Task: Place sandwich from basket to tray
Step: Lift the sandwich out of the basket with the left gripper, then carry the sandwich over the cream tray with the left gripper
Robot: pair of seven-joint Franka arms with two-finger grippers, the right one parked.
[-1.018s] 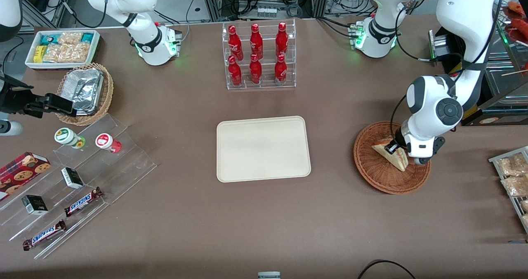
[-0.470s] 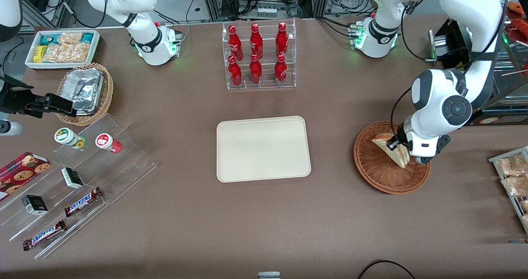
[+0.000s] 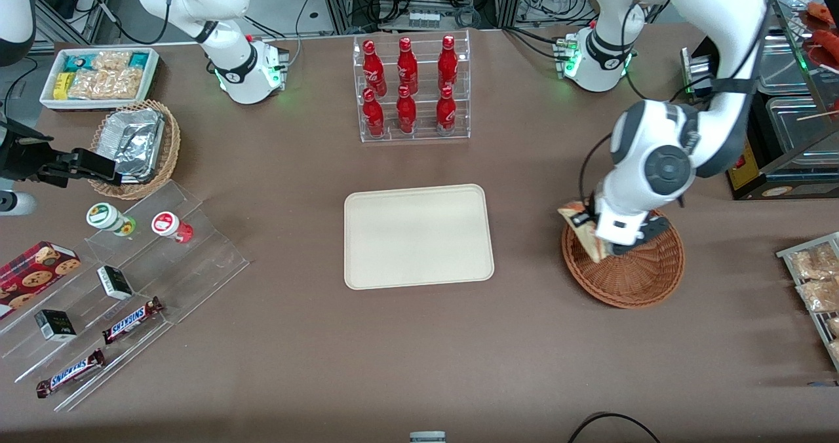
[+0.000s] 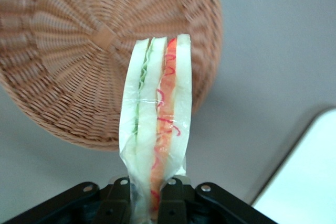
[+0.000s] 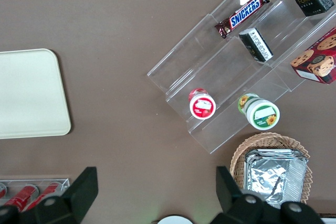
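Sandwich (image 4: 156, 129): triangular wedge in clear wrap, pale bread with green, orange and red filling along its edge; held on edge, clear of the basket floor, above the basket rim nearest the tray. Gripper (image 3: 589, 232): left arm's, fingers (image 4: 172, 203) closed tight against the two bread faces at one end of the wedge, the rest of the sandwich projecting free past them. Basket (image 3: 639, 279): round, shallow, reddish-brown wicker, on the bench toward the working arm's end, directly under the gripper and arm wrist; nothing lying in the visible part of its bowl. Tray (image 3: 418, 236): flat cream-beige rectangle with rounded corners, at the middle of the bench, well apart from the basket, surface bare. Bottle rack (image 3: 411, 89): clear acrylic, six red bottles in two tiers, near the bench edge farther from the front camera than the tray
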